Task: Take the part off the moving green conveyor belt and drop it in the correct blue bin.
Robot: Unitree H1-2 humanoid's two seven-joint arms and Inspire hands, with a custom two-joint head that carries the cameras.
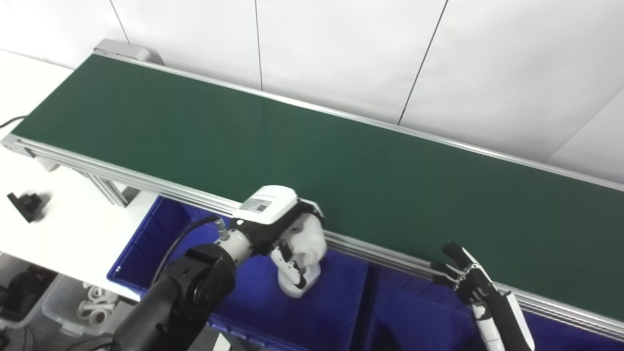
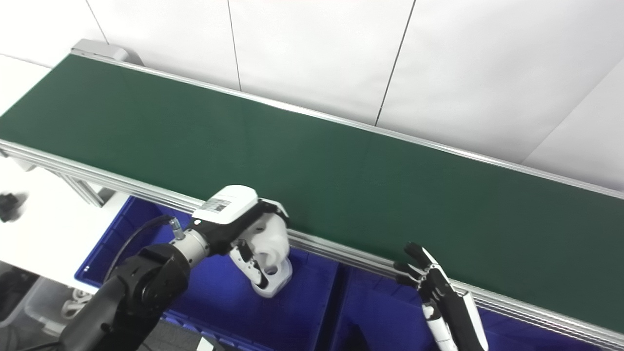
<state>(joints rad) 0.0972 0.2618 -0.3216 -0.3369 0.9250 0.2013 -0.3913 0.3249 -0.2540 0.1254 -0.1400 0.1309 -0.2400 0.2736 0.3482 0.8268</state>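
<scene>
In the left eye view the left hand (image 1: 287, 229) is gripping the white part (image 1: 303, 263), hanging just past the near rail of the green conveyor belt (image 1: 312, 161) and over the left blue bin (image 1: 273, 302); to drop it well, I judge the fingers should be opening only while the part is sitting squarely above the bin floor, clear of the divider; the part is looking like a glossy white moulded piece, rounded, with a hole; in the right eye view the right hand (image 2: 431, 285) is waiting beside the belt's near rail, fingers spread and holding nothing, above the right blue bin (image 2: 380, 312); the belt itself is carrying no part.
</scene>
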